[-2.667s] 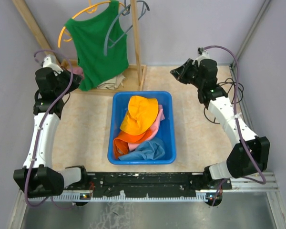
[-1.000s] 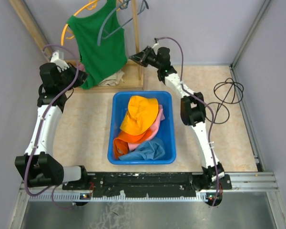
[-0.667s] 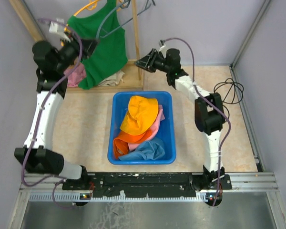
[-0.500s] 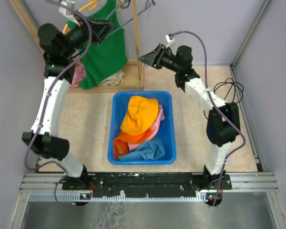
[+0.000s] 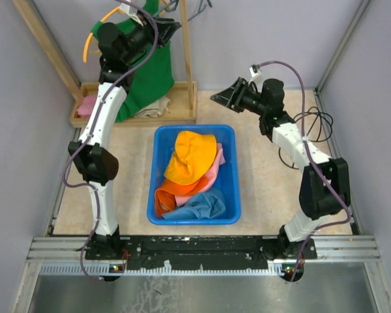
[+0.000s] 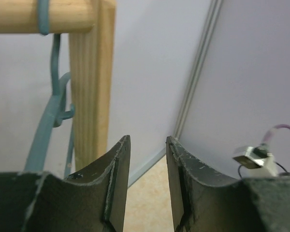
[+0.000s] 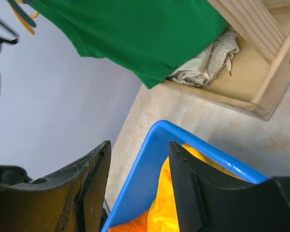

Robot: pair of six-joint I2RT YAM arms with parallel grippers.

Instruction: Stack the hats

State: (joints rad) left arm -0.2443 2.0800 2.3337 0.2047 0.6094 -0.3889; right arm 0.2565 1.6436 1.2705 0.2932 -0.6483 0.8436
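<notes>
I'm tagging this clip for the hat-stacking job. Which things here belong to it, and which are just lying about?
Part of the job:
yellow-orange hat, pink hat, bright orange hat, light blue hat, all heaped in the blue bin.

Just lying about:
green tank top hanging on the wooden rack; beige cloth on the rack's base.

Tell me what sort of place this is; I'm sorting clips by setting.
Likely a robot test cell staged as a laundry corner: plain walls, a rack with a green top, a blue bin of hats.
</notes>
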